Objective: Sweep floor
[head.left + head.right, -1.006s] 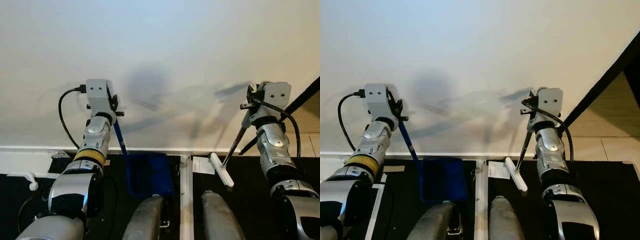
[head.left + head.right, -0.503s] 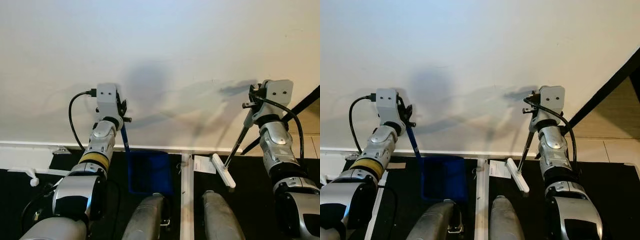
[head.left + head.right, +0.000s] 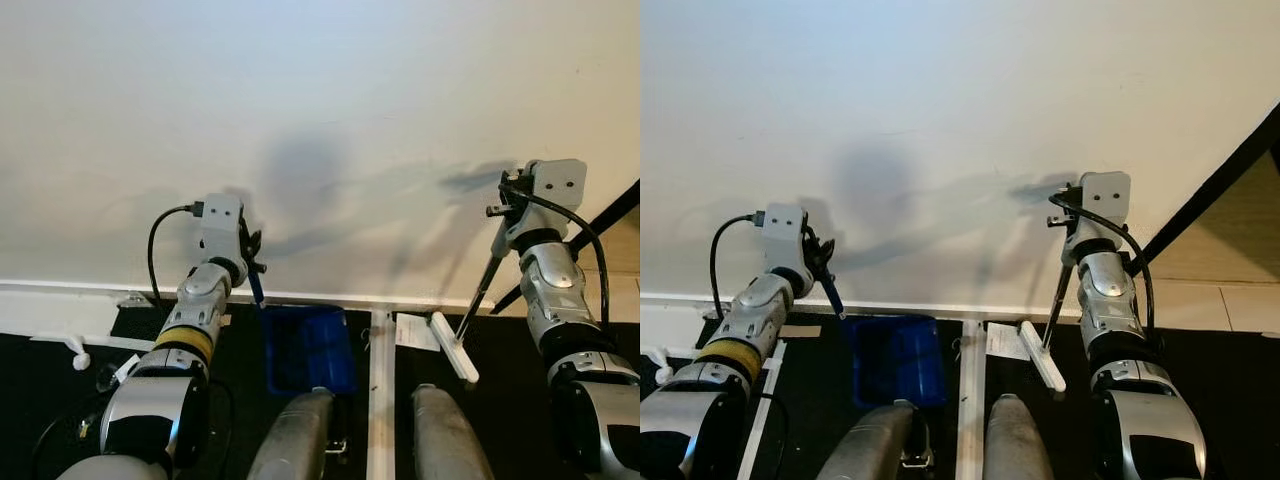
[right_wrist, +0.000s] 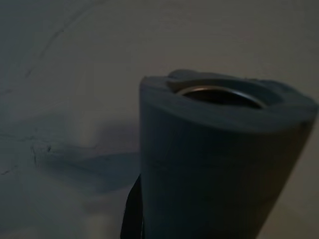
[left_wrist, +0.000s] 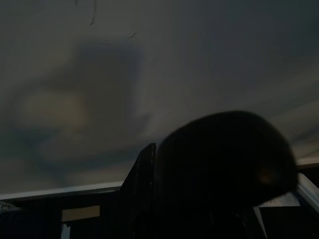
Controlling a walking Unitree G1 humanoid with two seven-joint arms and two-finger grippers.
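A blue dustpan (image 3: 308,348) rests low over the black floor mat, just in front of the white wall. Its dark blue handle (image 3: 255,290) rises to my left gripper (image 3: 250,265), which is shut on it. The handle's dark rounded end (image 5: 224,169) looms close in the left wrist view. My right gripper (image 3: 503,210) is shut on a thin dark broom stick (image 3: 480,290). The stick slants down to a white broom head (image 3: 453,347) on the mat. The right wrist view looks onto the stick's grey tubular end (image 4: 219,159).
The white wall (image 3: 330,100) with its baseboard (image 3: 320,297) stands close ahead. A white strip (image 3: 378,400) divides the black mats, with a paper slip (image 3: 412,331) beside it. My legs (image 3: 292,440) are below. A dark slanted edge (image 3: 1225,170) and tiled floor lie to the right.
My left arm has come down and inward with the dustpan handle, which now stands steeper. The view has shifted slightly. The right arm and broom have hardly moved.
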